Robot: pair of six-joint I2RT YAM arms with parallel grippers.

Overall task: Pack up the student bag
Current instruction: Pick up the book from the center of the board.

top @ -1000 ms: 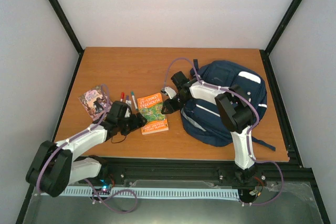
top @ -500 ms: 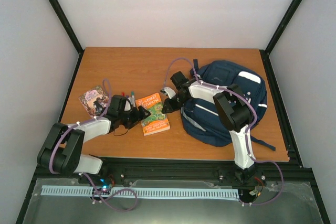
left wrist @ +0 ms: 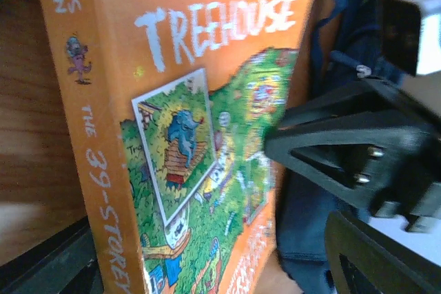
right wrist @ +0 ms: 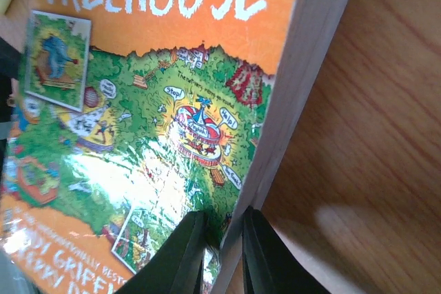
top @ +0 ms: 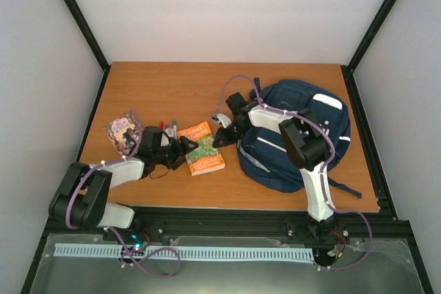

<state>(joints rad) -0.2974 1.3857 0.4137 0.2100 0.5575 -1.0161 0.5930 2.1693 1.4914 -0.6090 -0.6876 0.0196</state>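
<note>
Right wrist view has the right gripper point(right wrist: 222, 256) pinching the orange paperback point(right wrist: 158, 101) partway along its page edge, one finger on the glossy cover and the other against the page block; how much of the thickness lies between them cannot be told. Overhead, the left gripper point(top: 185, 148) stands at the spine side of the paperback with its fingers spread wide, holding nothing. The student bag point(top: 275, 169) lies just beside the paperback on its page-edge side, and whether its mouth is open cannot be made out. Markers point(top: 167, 127) lie just off the paperback's spine side, and a small purple book point(top: 124, 131) sits further off on the spine side, both on the table point(top: 172, 87). Assessed hazards: so narrow a hold partway along the page edge may slip, or lift only the cover so that the paperback fans open and creases; the two grippers are close across the paperback and could strike one another if either advances; a paperback swung toward the student bag with no opening held ready would likely catch on fabric and drop; a sweep by the left arm could scatter the markers
</note>
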